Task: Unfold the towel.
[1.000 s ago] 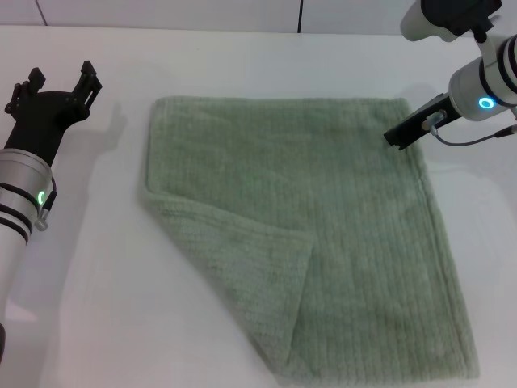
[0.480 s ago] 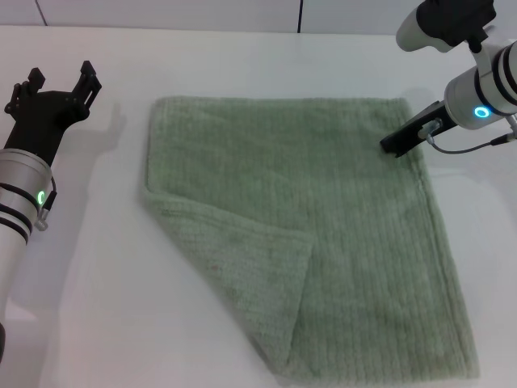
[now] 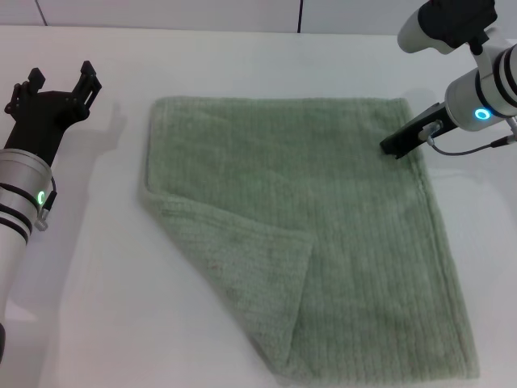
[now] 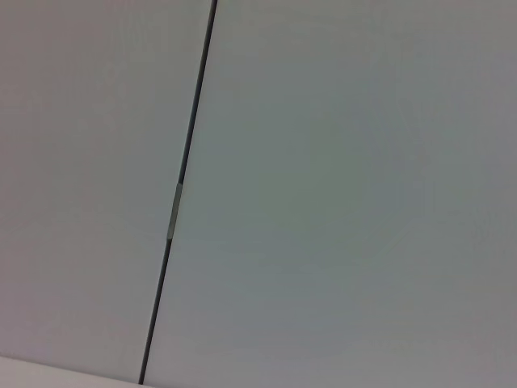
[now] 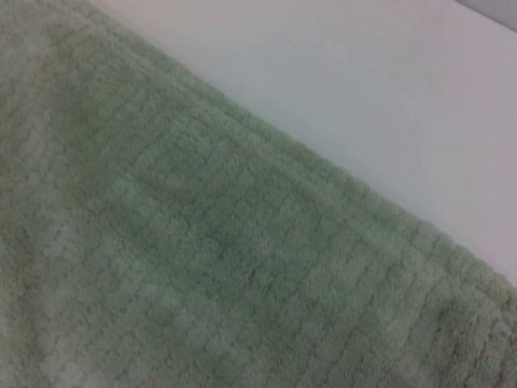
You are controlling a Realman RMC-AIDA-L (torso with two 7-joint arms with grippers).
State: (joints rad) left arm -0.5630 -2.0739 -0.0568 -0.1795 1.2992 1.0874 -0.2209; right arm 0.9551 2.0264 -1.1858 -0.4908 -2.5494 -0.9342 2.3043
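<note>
The pale sage-green towel lies flat on the white table in the head view. Its near left corner is folded over onto the cloth as a triangular flap. My right gripper is low over the towel's right hem, close to its far right corner. The right wrist view shows the ribbed cloth and its hemmed edge up close, with bare table beyond. My left gripper is open and empty at the far left of the table, well apart from the towel.
The left wrist view shows only a pale wall panel with a dark seam. A wall with a dark seam runs behind the table. Bare table surrounds the towel on the left, far and right sides.
My right gripper has shifted slightly left and down onto the towel's right hem. The towel and the left arm have not moved.
</note>
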